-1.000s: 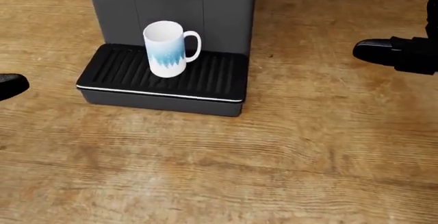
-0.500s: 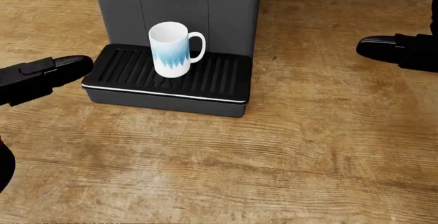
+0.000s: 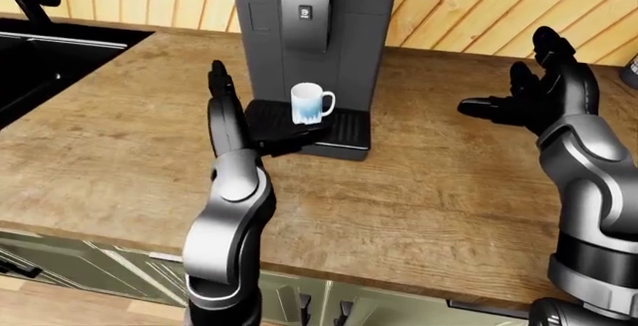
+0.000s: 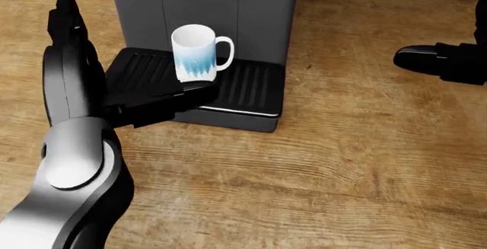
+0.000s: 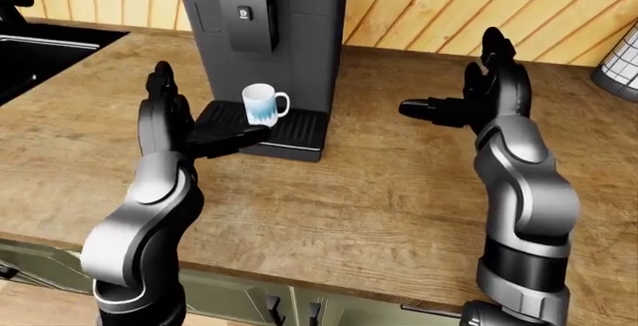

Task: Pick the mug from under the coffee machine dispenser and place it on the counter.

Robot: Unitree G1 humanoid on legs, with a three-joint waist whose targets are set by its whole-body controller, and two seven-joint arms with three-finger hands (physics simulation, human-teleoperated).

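A white mug (image 4: pixel 199 52) with a blue tree pattern stands upright on the black drip tray (image 4: pixel 247 86) of the dark coffee machine (image 3: pixel 319 12), under its dispenser, handle to the right. My left hand (image 4: pixel 114 83) is open just left of the tray, fingers (image 4: pixel 64 15) pointing up, thumb lying across the tray's near edge below the mug, apart from it. My right hand (image 3: pixel 514 79) is open and empty, raised over the counter well to the right of the machine.
The wooden counter (image 3: pixel 419 191) runs wide on all sides. A black sink (image 3: pixel 40 49) with a faucet lies at the far left. A wire object (image 5: pixel 620 64) stands at the far right. A plank wall rises behind; the counter's edge and cabinets are at the bottom.
My left arm has risen into the head view and swung right to the drip tray, hand open. The view has shifted slightly. The mug and my right hand have stayed put.
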